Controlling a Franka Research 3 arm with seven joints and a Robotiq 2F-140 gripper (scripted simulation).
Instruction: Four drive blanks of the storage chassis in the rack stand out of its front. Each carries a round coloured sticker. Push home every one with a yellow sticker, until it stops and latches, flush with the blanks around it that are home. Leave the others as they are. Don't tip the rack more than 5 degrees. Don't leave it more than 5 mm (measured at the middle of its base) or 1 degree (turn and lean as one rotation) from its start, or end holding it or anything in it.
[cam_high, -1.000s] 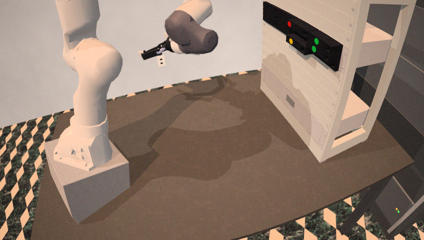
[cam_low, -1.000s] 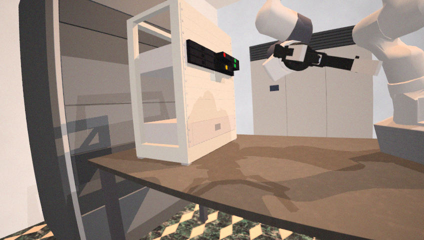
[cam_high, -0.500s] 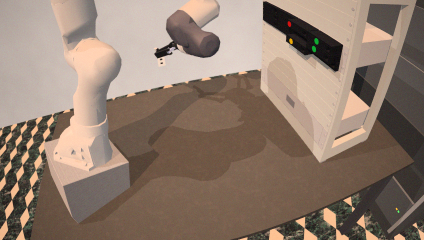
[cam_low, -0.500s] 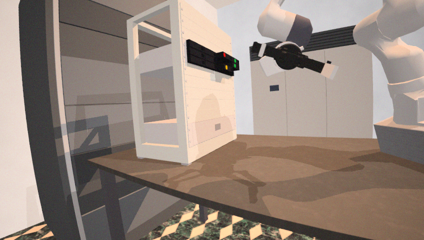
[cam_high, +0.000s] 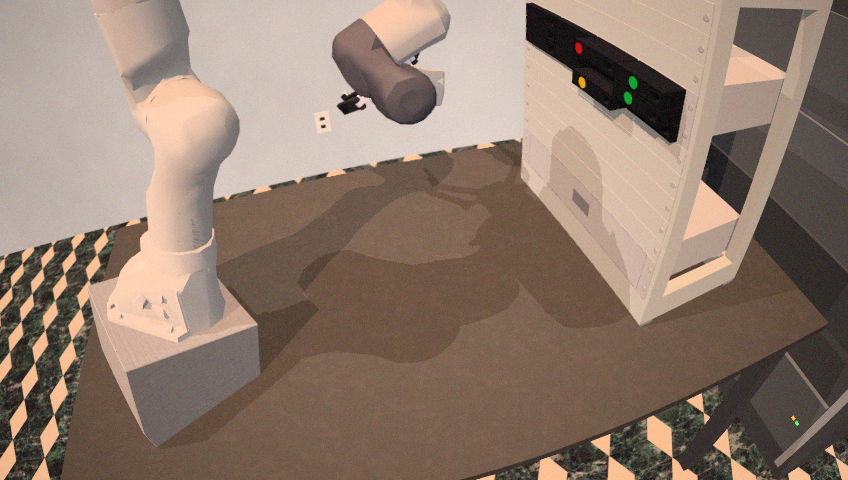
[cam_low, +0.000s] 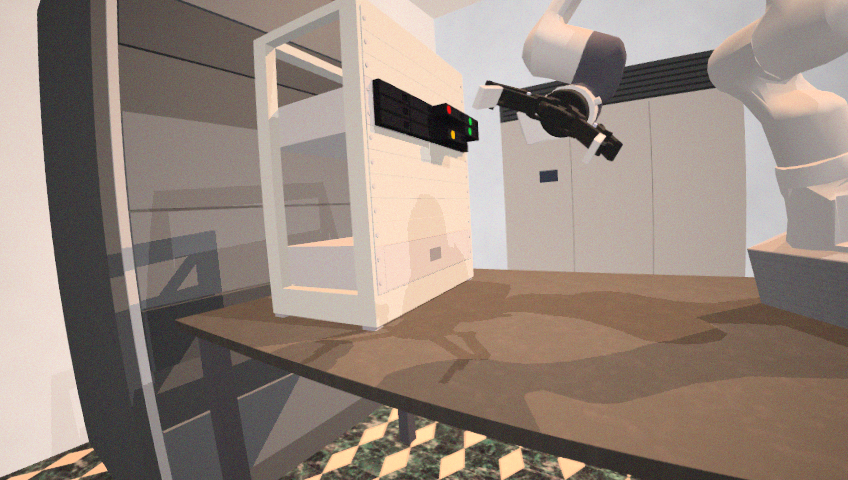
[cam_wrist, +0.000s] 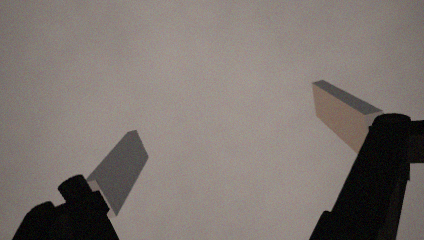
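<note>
Shutting the gripper (cam_high: 382, 80) (cam_low: 540, 121) (cam_wrist: 223, 122), now wide open w/ nothing held, would prob. give a neater pusher; then turn it to the rack (cam_high: 660, 279) (cam_low: 363, 237) & press the yellow-stickered blank (cam_high: 595, 90) (cam_low: 452, 135) straight, gently, till latched. Blank's on the rack front, well apart from the tool; wrist cam misses it, so aim's unclear.

Cream rack (cam_high: 652, 285) (cam_low: 367, 249), black blanks (cam_high: 651, 110) (cam_low: 404, 113), red, yellow and green stickers, brown tabletop (cam_high: 535, 404) (cam_low: 595, 380), green-and-cream diamond-patterned floor (cam_high: 41, 309) (cam_low: 357, 446)
</note>
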